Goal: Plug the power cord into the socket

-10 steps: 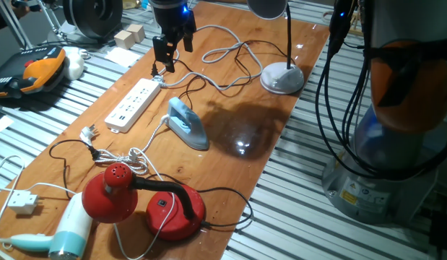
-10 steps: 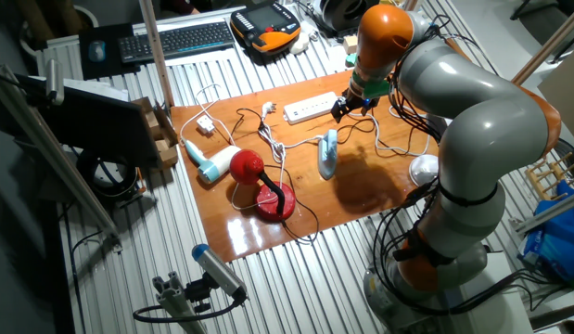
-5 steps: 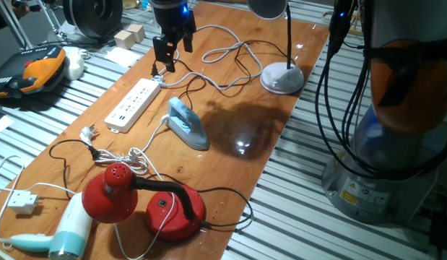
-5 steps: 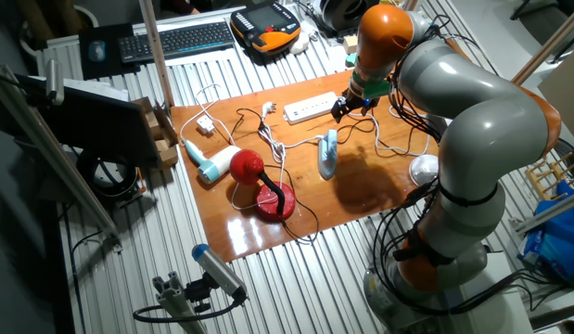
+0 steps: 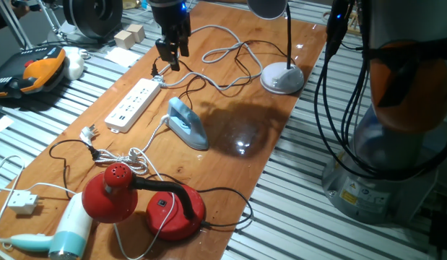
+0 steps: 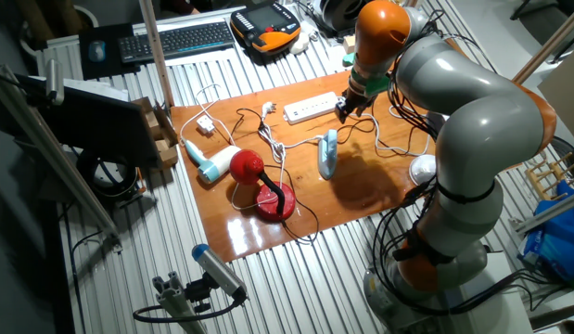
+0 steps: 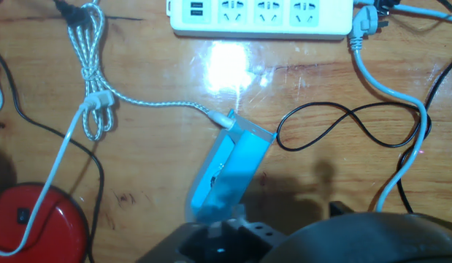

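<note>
The socket, a long white power strip [image 5: 133, 103], lies at the table's left side; it also shows in the other fixed view [image 6: 314, 109] and at the top of the hand view [image 7: 262, 14]. The thin black power cord [image 5: 198, 81] loops on the wood beside the strip's far end [image 7: 342, 124]. Its small black plug [image 5: 157, 71] lies on the table just off that end [image 7: 379, 6]. My gripper [image 5: 171, 58] hangs well above the plug [image 6: 347, 109]. Its fingers look apart and empty. The hand view shows the fingertips at its bottom edge.
A light-blue iron [image 5: 187, 123] with a white cord lies just right of the strip [image 7: 229, 172]. A pale grey looping cable [image 5: 223, 50] and a grey lamp base [image 5: 282, 78] are at the far end. A red lamp [image 5: 144, 198], hair dryer [image 5: 64, 235] and white plug block [image 5: 22, 202] are near.
My gripper has partly closed over the strip's far end. The cord, plug and strip have not moved.
</note>
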### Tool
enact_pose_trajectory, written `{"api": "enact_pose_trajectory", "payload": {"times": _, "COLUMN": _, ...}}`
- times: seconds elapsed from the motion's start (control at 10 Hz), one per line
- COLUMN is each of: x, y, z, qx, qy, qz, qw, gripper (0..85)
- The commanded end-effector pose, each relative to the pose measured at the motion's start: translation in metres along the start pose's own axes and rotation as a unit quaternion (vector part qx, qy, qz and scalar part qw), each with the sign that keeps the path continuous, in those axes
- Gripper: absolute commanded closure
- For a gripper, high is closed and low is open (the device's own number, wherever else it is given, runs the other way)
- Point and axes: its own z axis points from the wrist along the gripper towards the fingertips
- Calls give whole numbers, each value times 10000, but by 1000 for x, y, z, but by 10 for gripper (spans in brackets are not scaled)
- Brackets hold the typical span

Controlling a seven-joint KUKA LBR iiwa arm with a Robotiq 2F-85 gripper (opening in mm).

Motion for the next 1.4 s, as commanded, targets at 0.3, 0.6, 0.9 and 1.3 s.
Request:
{"api": "enact_pose_trajectory", "payload": {"times": 0.3, "x": 0, "y": 0, "z": 0, "qx": -5, "qy": -29, "qz": 46, "qw": 10000, "gripper": 850}}
{"api": "enact_pose_trajectory", "payload": {"times": 0.6, "x": 1, "y": 0, "z": -1, "qx": -34, "qy": -55, "qz": 283, "qw": 9996, "gripper": 850}}
{"api": "enact_pose_trajectory", "payload": {"times": 0.9, "x": 0, "y": 0, "z": 0, "qx": -80, "qy": -66, "qz": 474, "qw": 9988, "gripper": 850}}
{"api": "enact_pose_trajectory", "payload": {"times": 1.3, "x": -7, "y": -9, "z": 1, "qx": -39, "qy": -108, "qz": 513, "qw": 9986, "gripper": 850}}
